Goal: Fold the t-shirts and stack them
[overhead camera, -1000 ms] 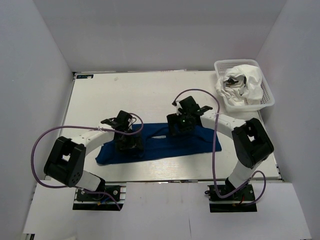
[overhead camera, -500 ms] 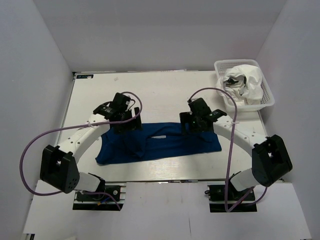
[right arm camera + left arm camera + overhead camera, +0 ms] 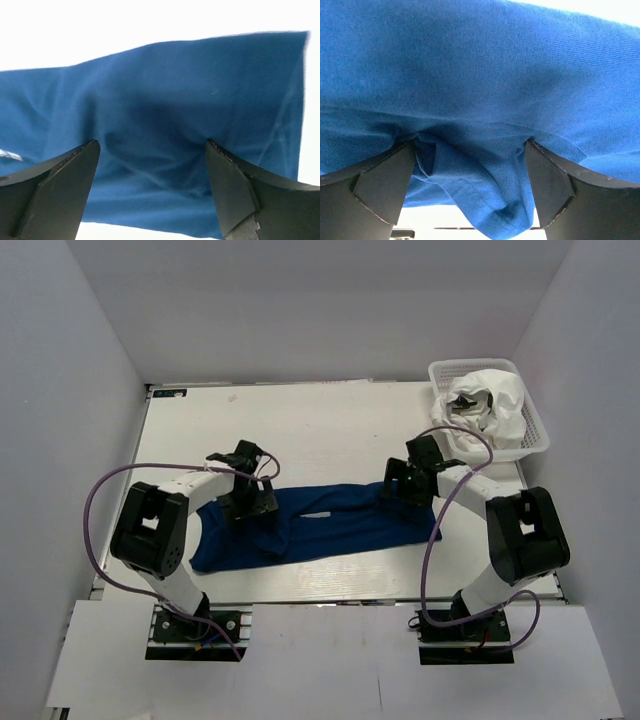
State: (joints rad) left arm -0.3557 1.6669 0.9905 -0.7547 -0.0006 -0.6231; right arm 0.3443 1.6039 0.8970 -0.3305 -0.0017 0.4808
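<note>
Risk no. 1 is a shallow pinch; both grippers sit low on the navy t-shirt, which lies as a long rumpled band across the near-middle of the table; if jaws close on the top layer only, the layers below would prob. stay put and the fold would come out skewed.

Left gripper has its fingers spread wide w/ a bunched ridge of blue cloth between them, nothing clamped yet; right gripper is likewise spread, cloth smoother under it, near the shirt's right end.

Risk no. 2: uneven lift, since the left side has far more bunching than the right, so the band could twist.

Risk no. 3: near edge of the shirt is close to the table front; a pull toward the bases might drag it off.

Count: 2 t-shirts, the navy one and a white t-shirt crumpled in the basket at far right; 1 basket; 2 grippers.
</note>
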